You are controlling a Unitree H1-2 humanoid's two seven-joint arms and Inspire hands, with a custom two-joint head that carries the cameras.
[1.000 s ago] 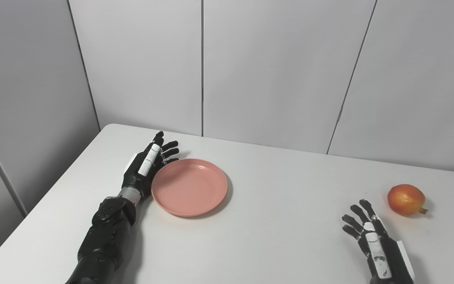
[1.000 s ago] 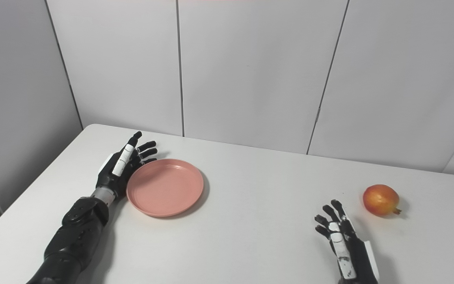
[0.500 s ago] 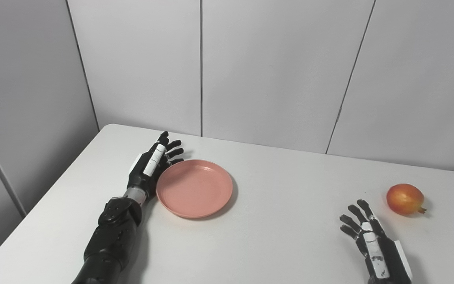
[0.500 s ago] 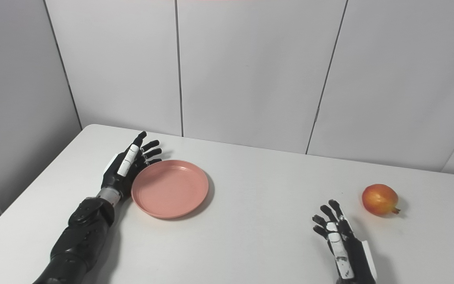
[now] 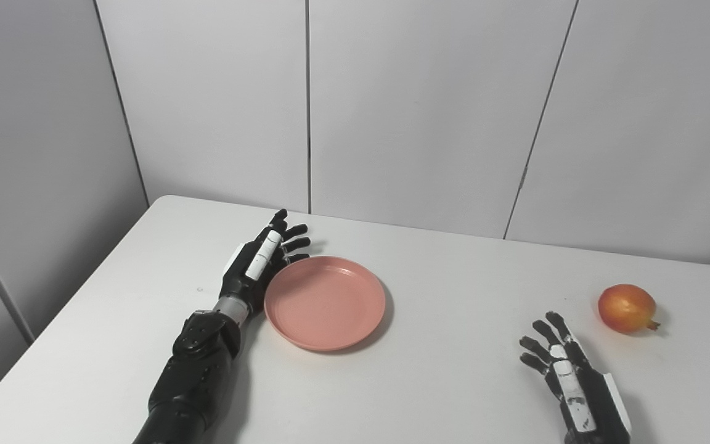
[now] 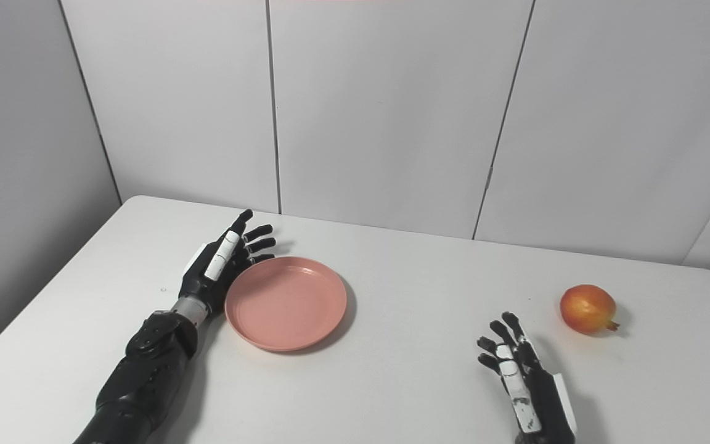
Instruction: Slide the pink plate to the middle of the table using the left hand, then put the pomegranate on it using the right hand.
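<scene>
A round pink plate point(image 5: 325, 302) lies flat on the white table point(image 5: 441, 370), left of its middle. My left hand point(image 5: 259, 264) is open, its fingers spread, and its palm side rests against the plate's left rim. A red-orange pomegranate point(image 5: 627, 308) sits by itself at the far right of the table. My right hand point(image 5: 567, 376) is open near the front right edge, fingers spread, holding nothing. It lies below and to the left of the fruit, apart from it.
Grey wall panels point(image 5: 429, 111) rise just behind the table's far edge. The table's left edge point(image 5: 71, 296) runs diagonally beside my left arm point(image 5: 198, 376). Nothing else stands on the table.
My left hand and the plate have slid together to the right, toward the table's middle. The camera has shifted a little too. The right hand and the pomegranate stay in place on the table.
</scene>
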